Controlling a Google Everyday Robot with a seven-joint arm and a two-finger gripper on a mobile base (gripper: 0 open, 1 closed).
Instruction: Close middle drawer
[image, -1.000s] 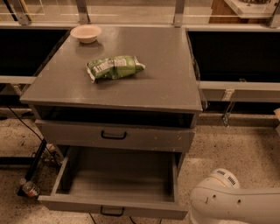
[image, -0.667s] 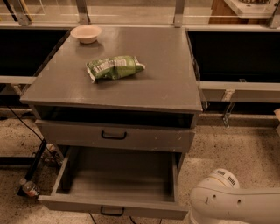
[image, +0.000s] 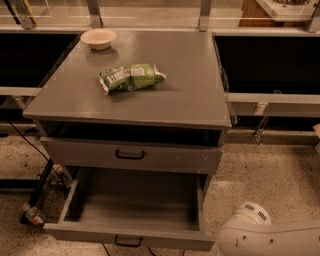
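One bowl (image: 98, 38), one green bag (image: 131, 76), one upper drawer (image: 131, 156) and the wide-open middle drawer (image: 135, 207) are seen. The white arm (image: 265, 237) is held low, just right of that drawer. The gripper is out of view.

text | none legible (green bag (image: 131, 76) print unreadable) | jaws out of view

Illumination: dim, warm, from above. The cabinet top (image: 190, 75) carries a soft sheen. The bag (image: 131, 76) and bowl (image: 98, 38) cast short shadows toward the front. The slot (image: 130, 134) under the top is near black. Whole frame slightly soft. The gripper is out of frame; the white arm (image: 270, 235), lower right, is brightest.
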